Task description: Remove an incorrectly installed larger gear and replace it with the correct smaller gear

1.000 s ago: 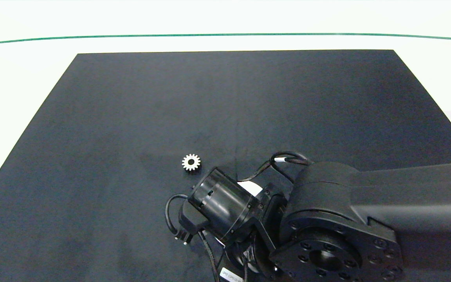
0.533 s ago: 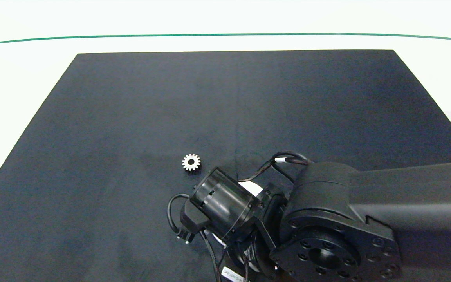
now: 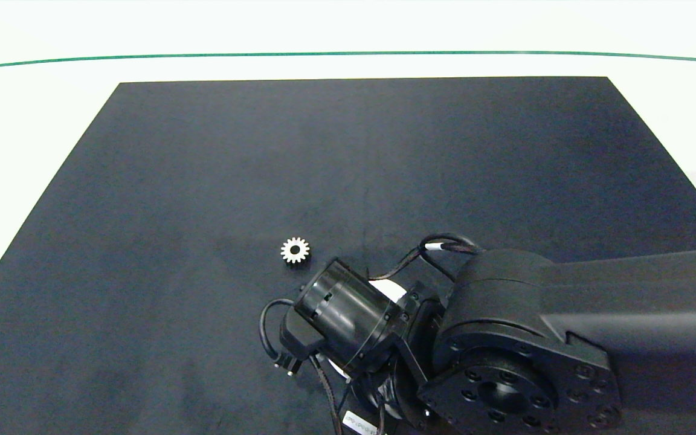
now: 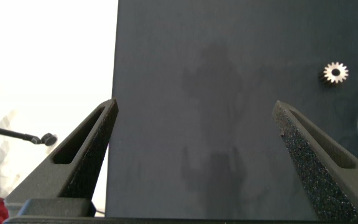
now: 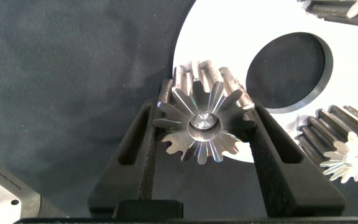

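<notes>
Down low, the right gripper (image 5: 207, 127) clamps the larger gear (image 5: 202, 121) (hidden overhead); left gripper (image 4: 194, 140) gapes wide.

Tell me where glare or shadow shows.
Right wrist view: highlights streak the shiny silver star-like larger gear clamped in the right gripper. Head view: the white table surround is washed out. Left wrist view: faint shadows mottle the black mat beyond the open left gripper.

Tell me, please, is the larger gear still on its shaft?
Still on: the shaft end shows in the larger gear's centre, with the right gripper closed on its teeth.
</notes>
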`<state>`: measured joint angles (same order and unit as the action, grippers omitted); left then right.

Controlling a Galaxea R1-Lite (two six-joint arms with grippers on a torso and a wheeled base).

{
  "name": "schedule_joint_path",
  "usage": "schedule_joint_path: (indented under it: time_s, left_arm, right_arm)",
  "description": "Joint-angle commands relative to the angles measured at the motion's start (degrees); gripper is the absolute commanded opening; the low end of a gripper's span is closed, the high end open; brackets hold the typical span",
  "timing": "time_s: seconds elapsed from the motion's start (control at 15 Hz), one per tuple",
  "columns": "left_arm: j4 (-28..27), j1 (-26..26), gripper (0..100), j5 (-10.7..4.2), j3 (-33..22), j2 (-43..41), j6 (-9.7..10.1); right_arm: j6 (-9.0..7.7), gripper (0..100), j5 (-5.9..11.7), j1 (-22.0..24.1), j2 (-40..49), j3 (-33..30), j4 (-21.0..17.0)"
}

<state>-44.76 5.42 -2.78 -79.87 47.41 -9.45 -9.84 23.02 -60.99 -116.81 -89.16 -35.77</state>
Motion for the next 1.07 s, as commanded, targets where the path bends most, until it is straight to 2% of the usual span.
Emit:
schedule_joint_path:
  time_s: [0.07,0.53,0.87,0.93,1.07]
  left_arm:
    - [-0.32,-0.06,100,-0.03,0.16,-0.04,-0.04]
    - [-0.41,-0.06,100,0.05,0.33,-0.04,-0.04]
    - [-0.41,-0.15,100,0.05,0.42,-0.04,-0.04]
    - [-0.41,-0.15,100,0.05,0.6,-0.04,-0.04]
    - [-0.41,-0.15,100,0.05,0.68,-0.04,-0.04]
  right_arm:
    - [-0.09,34,0.19,-0.09,1.06,0.22,-0.18]
    - [-0.09,34,0.36,-0.97,5.28,0.57,-0.36]
    - [-0.01,34,0.45,-0.09,13.45,5.4,-0.36]
    - [0.17,34,0.36,0.26,15.74,7.78,-0.36]
    - [2.02,34,0.36,0.52,19.34,12.35,-0.27]
